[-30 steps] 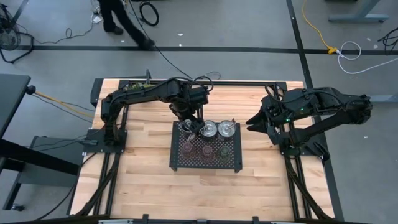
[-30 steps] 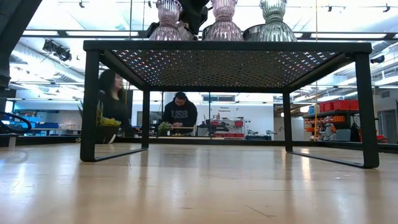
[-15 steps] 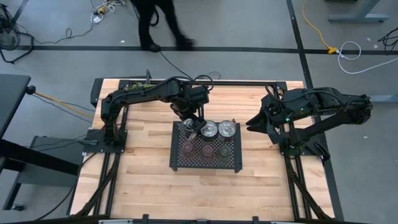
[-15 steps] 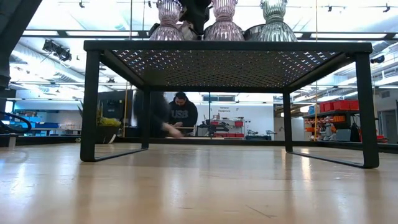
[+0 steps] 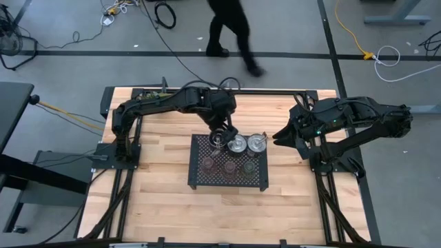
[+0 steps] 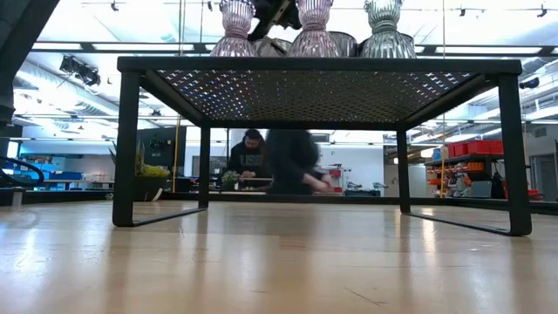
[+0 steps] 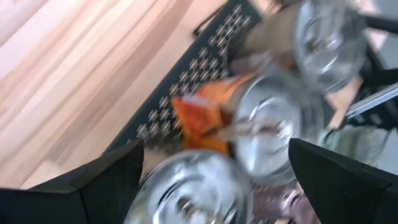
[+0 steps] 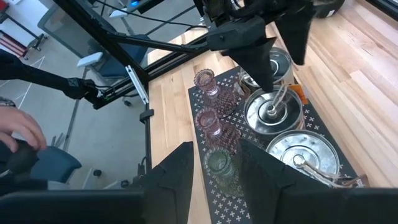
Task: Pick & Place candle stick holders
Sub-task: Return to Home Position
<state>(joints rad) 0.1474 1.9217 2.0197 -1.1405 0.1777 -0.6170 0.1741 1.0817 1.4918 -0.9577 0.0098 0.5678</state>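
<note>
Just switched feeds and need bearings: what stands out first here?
The left claw hangs open over the silver cups at the back of the black mesh tray, three tinted glass holders lined in front. The right claw waits open beside it, and a person walks past beyond.

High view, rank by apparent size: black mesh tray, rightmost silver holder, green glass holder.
1. black mesh tray, largest by far
2. rightmost silver holder
3. green glass holder, clearly smaller than the silver one

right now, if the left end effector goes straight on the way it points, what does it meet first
Probably the nearest silver cup on the black mesh tray, just ahead of the left end effector; depth is unclear.
</note>
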